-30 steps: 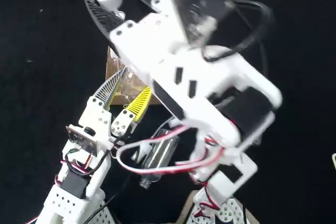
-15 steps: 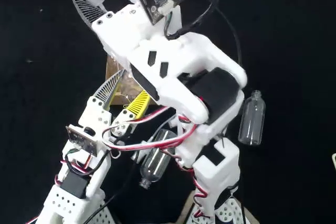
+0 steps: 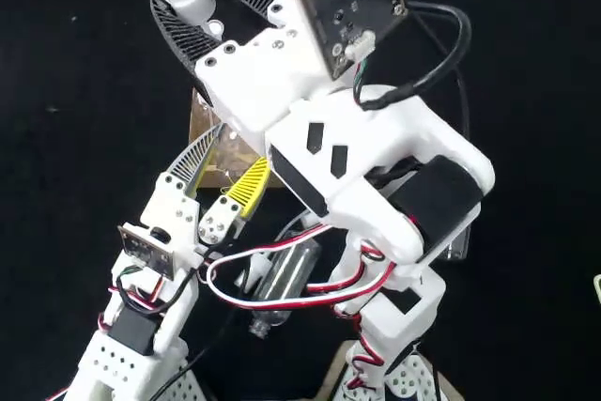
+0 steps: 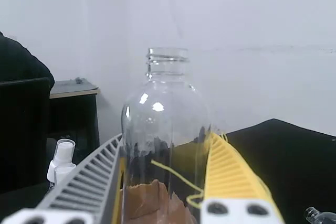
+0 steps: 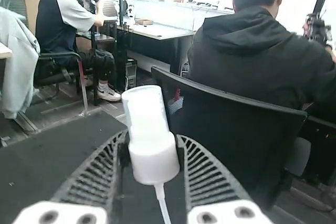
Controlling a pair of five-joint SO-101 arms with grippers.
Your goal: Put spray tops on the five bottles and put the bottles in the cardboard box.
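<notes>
Left pincer [image 4: 167,145] is pinching the open bottle [image 4: 167,108] around its body, upright, neck bare, at the near edge of the cardboard box [image 3: 208,124]. Brown card is visible right under the bottle in the left wrist view.

Right pincer [image 5: 152,145] is pinching a spray top [image 5: 149,129] by its collar, nozzle up, dip tube hanging down between the fingers. In the high view it sits beyond the far side of the box, apart from the bottle neck.

Risks, as judged from here:
- The dip tube is thin and hangs free. If it misses the neck on approach it will bend or catch on the rim, and the top won't seat.
- The bottle is clear and smooth, and held on its round body. Downward push or twist from the right arm could rotate or slide it in the grip.
- Tilt mismatch between top and neck would likely cross-thread it.

Other items:
- A second bottle [image 3: 282,279] lies on its side on the tabletop, nearer the arm bases than the box, with the right arm's red and white wires [image 3: 272,302] looped over it. Snag risk on pickup.
- A bottle with its spray top [image 4: 62,161] on stands in the box.
- Another bottle [image 4: 320,216] lies on the opposite side of the box.
- The right arm's body overhangs much of the box in the high view.
</notes>
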